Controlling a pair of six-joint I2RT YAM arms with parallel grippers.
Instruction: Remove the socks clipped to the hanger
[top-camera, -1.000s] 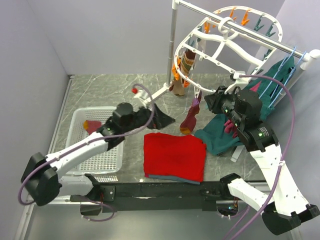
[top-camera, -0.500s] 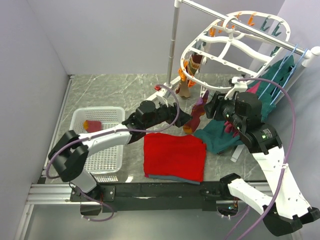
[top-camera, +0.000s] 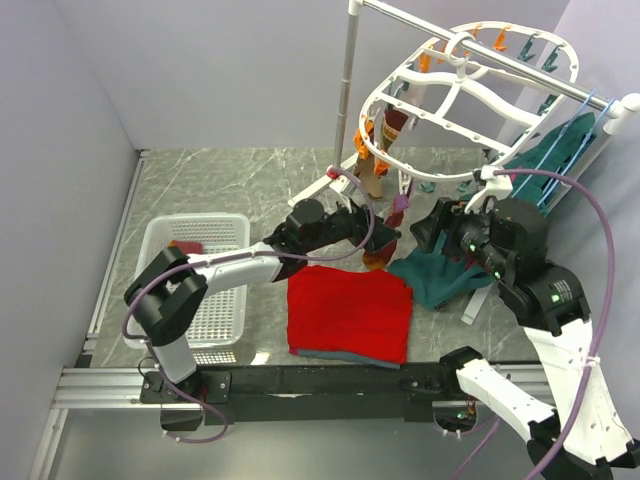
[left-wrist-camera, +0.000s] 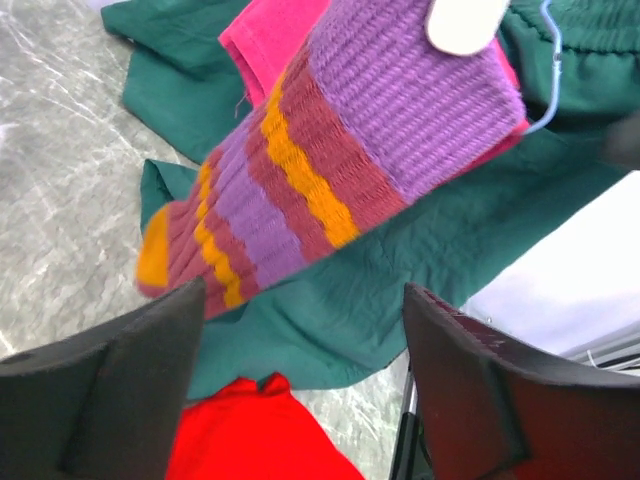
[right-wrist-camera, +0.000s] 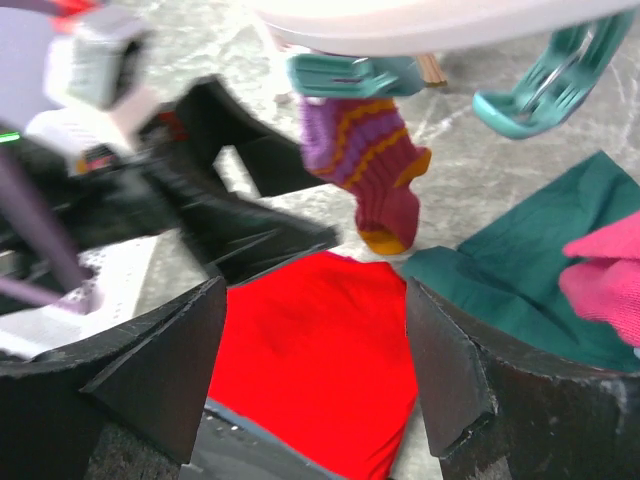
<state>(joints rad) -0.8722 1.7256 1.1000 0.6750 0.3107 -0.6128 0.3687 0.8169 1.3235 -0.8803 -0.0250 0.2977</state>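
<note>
**Hazard 1: large white plastic oval hanger frame (top-camera: 445, 90).** It hangs by its hook from the grey rail and looks free to swing. A sideways pull on a clipped sock would likely tilt the whole frame and might lift the hook off the rail.

**Hazard 2: crumpled teal garment (top-camera: 440, 278) and flat red cloth (top-camera: 350, 312).** Both lie on the table below the work point. A grip taken too low could catch this fabric instead of a sock.

**Hazard 3: the two arms.** The left gripper (left-wrist-camera: 302, 300) and right gripper (right-wrist-camera: 315, 290) face the same spot and are near each other. Each has its fingers spread wide and holds nothing. They could collide if both advance.

**Hazard 4: purple-and-maroon striped sock with orange bands (right-wrist-camera: 365, 165).** It hangs cuff-up from the frame's near rim, with its toe low over the red cloth. It is ahead of the left gripper but not between its fingers. A grip on the toe alone may slip and stretch the knit.

**Hazard 5: white plastic peg (right-wrist-camera: 348, 74).** It is clamped on that sock's cuff. A hard pull against the clamp could snap the peg or tear the cuff. A tan-brown striped sock (top-camera: 372, 150) is clipped farther back.
</note>
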